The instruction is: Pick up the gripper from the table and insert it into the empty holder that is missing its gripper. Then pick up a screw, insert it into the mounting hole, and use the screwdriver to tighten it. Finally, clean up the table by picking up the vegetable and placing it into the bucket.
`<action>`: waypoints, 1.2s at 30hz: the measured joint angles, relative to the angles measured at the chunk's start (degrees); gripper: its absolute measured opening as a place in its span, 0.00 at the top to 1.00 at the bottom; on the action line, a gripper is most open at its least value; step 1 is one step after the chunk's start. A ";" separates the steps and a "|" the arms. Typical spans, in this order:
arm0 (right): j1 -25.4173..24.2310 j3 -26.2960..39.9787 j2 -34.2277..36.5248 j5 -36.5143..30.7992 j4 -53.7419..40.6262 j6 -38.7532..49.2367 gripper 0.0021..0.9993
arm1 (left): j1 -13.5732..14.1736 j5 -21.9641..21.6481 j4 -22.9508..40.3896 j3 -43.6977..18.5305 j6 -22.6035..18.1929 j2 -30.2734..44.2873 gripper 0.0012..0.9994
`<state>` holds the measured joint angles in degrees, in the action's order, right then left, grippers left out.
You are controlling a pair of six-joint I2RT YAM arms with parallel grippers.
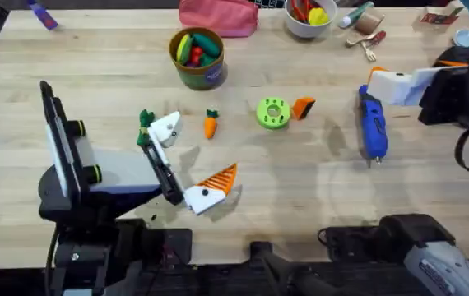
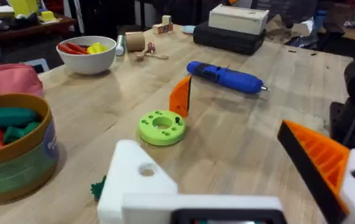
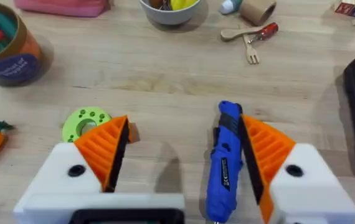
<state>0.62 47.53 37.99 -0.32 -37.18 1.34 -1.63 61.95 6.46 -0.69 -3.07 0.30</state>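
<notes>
Overhead: left gripper [image 1: 187, 164] spread open on the surface [image 1: 317, 197]; one finger pad missing, so the holder [image 1: 166, 128] is bare. The gripper [image 1: 304, 108], an orange wedge, lies beside the green disc [image 1: 272, 113]. Step one not begun.

Left wrist: mounting hole [image 2: 146, 169] visible, empty.

Right wrist: right gripper [image 3: 184, 152] open, hovering over the screwdriver [image 3: 224, 158]. It probably needs to shift to the wedge first.

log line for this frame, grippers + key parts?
left gripper: open, one pad missing | right gripper: open over screwdriver | orange wedge: beside green disc | carrot: on table
</notes>
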 joint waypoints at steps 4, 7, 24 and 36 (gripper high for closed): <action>0.00 0.00 -0.01 0.00 -0.01 0.00 0.01 | 0.00 0.00 -0.02 0.00 0.00 0.02 0.01; 0.00 0.00 -0.01 0.00 -0.01 0.00 0.01 | 0.00 0.00 0.00 0.00 0.00 0.00 0.01; 0.00 0.00 0.96 0.00 -1.75 0.00 0.01 | 0.00 0.00 0.00 0.00 0.00 0.02 0.01; 4.60 6.99 19.41 -0.92 -11.51 0.00 0.01 | 0.00 0.00 -0.01 0.00 0.00 0.01 0.01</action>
<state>5.22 54.51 57.40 -1.24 -48.69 1.34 -1.63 61.95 6.45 -0.69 -3.07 0.31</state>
